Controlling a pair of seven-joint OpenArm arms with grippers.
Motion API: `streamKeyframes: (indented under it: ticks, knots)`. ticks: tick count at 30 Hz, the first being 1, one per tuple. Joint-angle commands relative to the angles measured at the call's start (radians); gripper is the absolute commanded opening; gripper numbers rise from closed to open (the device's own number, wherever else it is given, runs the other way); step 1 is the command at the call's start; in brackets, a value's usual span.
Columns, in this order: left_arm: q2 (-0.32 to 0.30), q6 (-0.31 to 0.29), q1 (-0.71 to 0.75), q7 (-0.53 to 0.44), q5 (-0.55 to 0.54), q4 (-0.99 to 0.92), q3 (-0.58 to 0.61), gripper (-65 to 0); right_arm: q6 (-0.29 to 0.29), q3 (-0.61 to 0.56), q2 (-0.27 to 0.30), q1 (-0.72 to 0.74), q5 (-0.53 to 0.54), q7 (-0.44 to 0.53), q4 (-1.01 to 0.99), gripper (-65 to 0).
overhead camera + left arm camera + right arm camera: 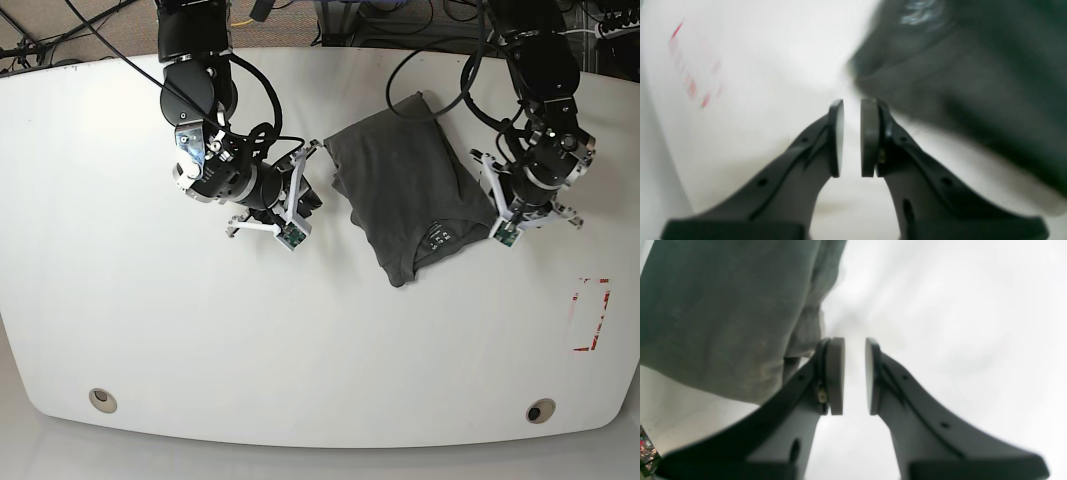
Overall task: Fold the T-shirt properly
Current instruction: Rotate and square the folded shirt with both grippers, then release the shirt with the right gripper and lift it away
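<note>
The T-shirt [410, 190] lies folded on the worktop [200, 330] between my left pincer [852, 138] and right pincer [855, 376], both slightly parted, gripping nothing.

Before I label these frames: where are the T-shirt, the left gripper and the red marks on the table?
T-shirt [410, 185]: base view, middle of the folded grey cloth.
Left gripper [851, 138]: left wrist view, gap between its fingertips.
Red marks [592, 315]: base view, on the dashed red outline.
</note>
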Motion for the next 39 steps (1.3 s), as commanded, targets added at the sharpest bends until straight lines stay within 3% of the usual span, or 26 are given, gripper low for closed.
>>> streamKeyframes:
  ticks: [1, 8, 14, 19, 26, 30, 36, 39]
  knots:
    - [0.023, 0.003, -0.003, -0.004, 0.007, 0.018, -0.093, -58.1, 0.006, -0.002, -0.007, 0.015, 0.019, 0.022, -0.024, -54.5]
    - [0.060, 0.003, -0.001, -0.004, 0.007, 0.020, -0.231, -58.1, 0.006, -0.072, -0.050, -0.017, 0.019, 0.050, -0.089, -54.7]
    - [0.066, 0.003, 0.002, -0.004, 0.007, 0.021, -0.231, -58.1, 0.005, -0.232, -0.113, -0.031, 0.019, 0.064, -0.090, -54.7]
    - [0.089, 0.003, 0.002, -0.004, 0.007, 0.021, -0.163, -58.1, 0.005, -0.270, -0.146, -0.029, 0.019, 0.065, -0.083, -54.7]
    - [0.135, 0.003, -0.003, -0.006, 0.011, 0.020, -0.082, -58.1, 0.005, -0.181, -0.139, -0.034, 0.028, 0.064, -0.009, -54.7]
    - [0.151, 0.003, -0.001, -0.012, 0.011, 0.009, -0.054, -58.1, 0.005, -0.163, -0.079, -0.049, 0.030, 0.062, 0.011, -54.7]
    - [0.157, 0.003, 0.005, -0.141, 0.011, -0.086, 0.018, -57.8, 0.005, -0.160, -0.053, -0.063, 0.030, 0.062, 0.014, -54.9]
    - [0.157, 0.003, 0.003, -0.145, 0.013, -0.149, 0.027, -53.1, 0.005, -0.157, -0.053, -0.087, 0.030, 0.065, 0.023, -54.9]
